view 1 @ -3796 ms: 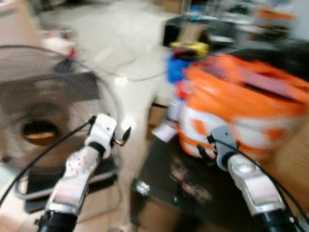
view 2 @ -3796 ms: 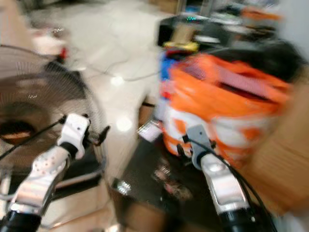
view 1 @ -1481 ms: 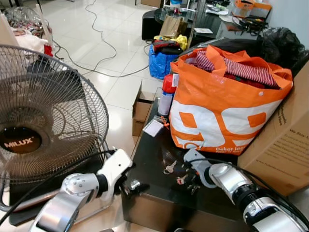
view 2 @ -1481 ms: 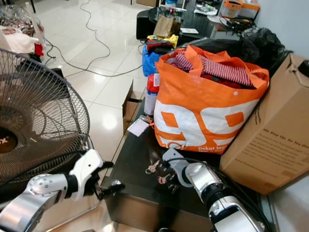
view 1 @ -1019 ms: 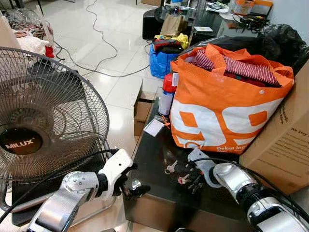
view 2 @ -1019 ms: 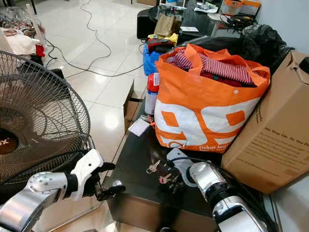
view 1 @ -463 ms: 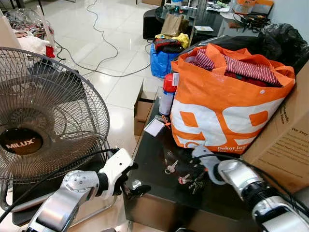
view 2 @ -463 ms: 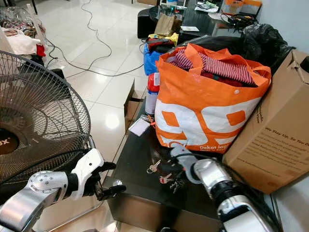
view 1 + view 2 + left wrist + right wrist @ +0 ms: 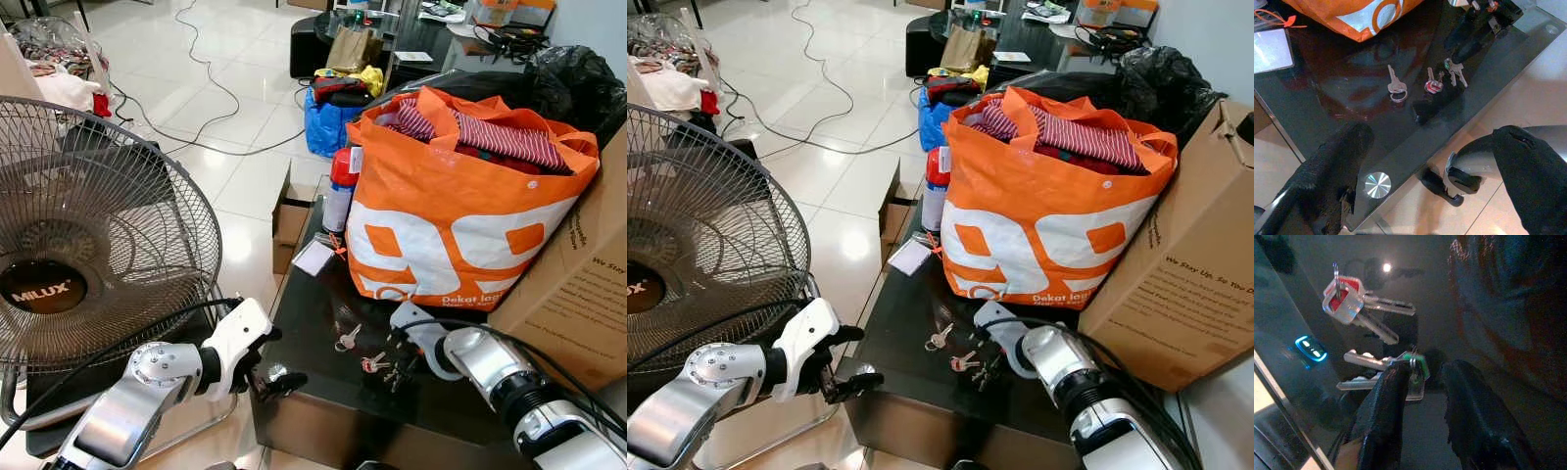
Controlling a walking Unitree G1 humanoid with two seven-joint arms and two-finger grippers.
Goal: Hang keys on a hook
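Right claw [image 9: 1420,396], its two black fingers a little apart, is lowered over the green-tagged bunch of silver keys [image 9: 1400,369] lying on the dark glass table [image 9: 313,323]; the ring sits between the fingertips, not yet clamped. Left claw [image 9: 1425,161], fingers wide apart, hovers off the table's front edge. Two more sets lie nearby: a red-capped key [image 9: 1433,86] and a lone silver key on a ring [image 9: 1395,87], both just beside the bunch. Bunch blades fan roughly toward the table's front edge, long axis pointing away from the orange shopping bag [image 9: 460,215]. Probable faults: fingers closing on a single blade so the bunch swings loose, or skidding on smooth glass toward the edge.
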